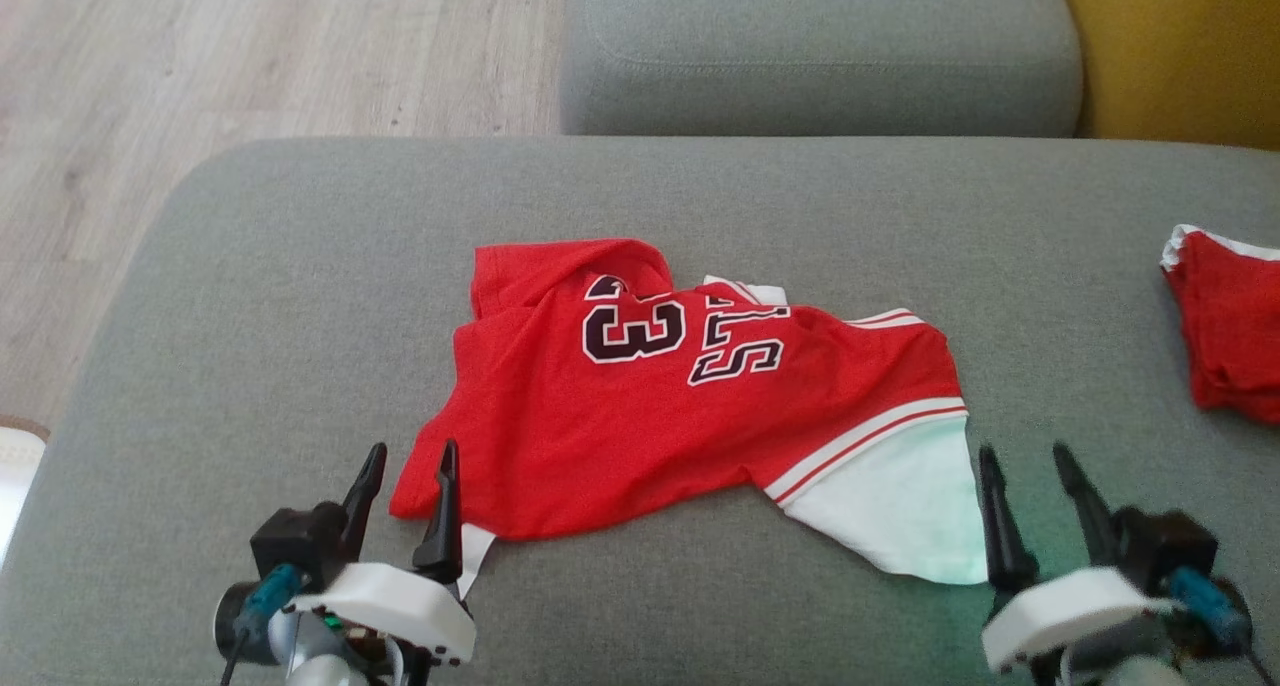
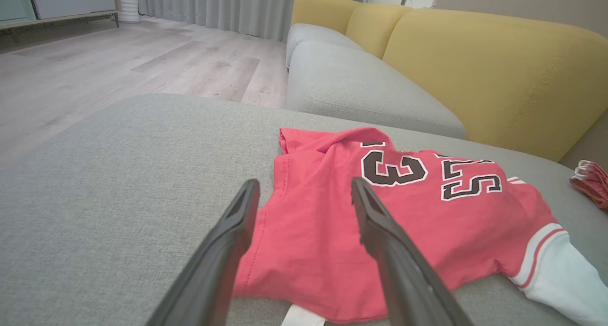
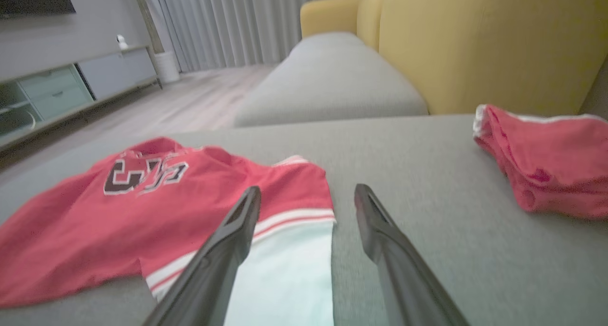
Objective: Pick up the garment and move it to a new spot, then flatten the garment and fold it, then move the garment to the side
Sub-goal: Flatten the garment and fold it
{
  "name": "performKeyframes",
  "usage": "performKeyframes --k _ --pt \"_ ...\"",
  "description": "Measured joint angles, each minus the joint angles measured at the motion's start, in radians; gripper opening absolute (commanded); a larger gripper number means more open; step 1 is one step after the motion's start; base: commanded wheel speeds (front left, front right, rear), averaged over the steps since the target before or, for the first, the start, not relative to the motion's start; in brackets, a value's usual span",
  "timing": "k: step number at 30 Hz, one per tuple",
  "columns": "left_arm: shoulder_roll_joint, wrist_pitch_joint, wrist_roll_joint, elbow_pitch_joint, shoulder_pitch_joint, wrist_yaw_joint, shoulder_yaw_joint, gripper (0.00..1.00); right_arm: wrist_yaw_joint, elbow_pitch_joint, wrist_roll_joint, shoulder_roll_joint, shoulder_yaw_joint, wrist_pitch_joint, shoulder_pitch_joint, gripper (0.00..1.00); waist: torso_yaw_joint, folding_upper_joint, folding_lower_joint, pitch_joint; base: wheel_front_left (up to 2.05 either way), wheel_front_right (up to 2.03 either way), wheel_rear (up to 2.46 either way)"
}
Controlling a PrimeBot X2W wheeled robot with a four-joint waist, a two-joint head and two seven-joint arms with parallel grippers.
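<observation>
You see the second red garment (image 1: 1228,326) cut off at the right edge; folds hide some lettering on the jersey (image 1: 600,436).

- Right gripper (image 3: 308,190) is hanging, fingers spread wide, at the edge of the jersey's white sleeve (image 3: 285,269).
- The jersey is lying rumpled on the grey cushion (image 3: 418,174).
- Second red garment (image 3: 546,174) is sitting well apart.

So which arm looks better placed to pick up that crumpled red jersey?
Probably the left. The left gripper, open, has a near corner of the crumpled red jersey between its fingers; the right gripper, also open, sits at the edge of the white sleeve, mostly over grey sofa cushion.
</observation>
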Motion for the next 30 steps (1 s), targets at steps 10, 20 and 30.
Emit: performKeyframes --k 10,20,30 --pt "-0.004 0.000 0.008 -0.010 0.000 -0.007 0.013 1.00 0.000 0.002 0.008 0.001 0.001 0.132 0.159 1.00 0.018 0.0000 0.0000 0.055 0.00 0.00 0.00" --pt "-0.005 0.000 0.023 -0.014 -0.001 -0.007 0.033 1.00 0.000 0.030 0.074 0.001 -0.001 0.123 0.127 1.00 0.028 0.0000 0.0001 0.086 0.00 0.00 0.00" --pt "-0.006 0.000 0.026 -0.010 -0.004 -0.011 0.066 1.00 0.000 0.203 0.035 0.001 -0.023 0.114 0.005 1.00 0.054 0.0000 0.0000 0.102 0.00 0.00 0.00"
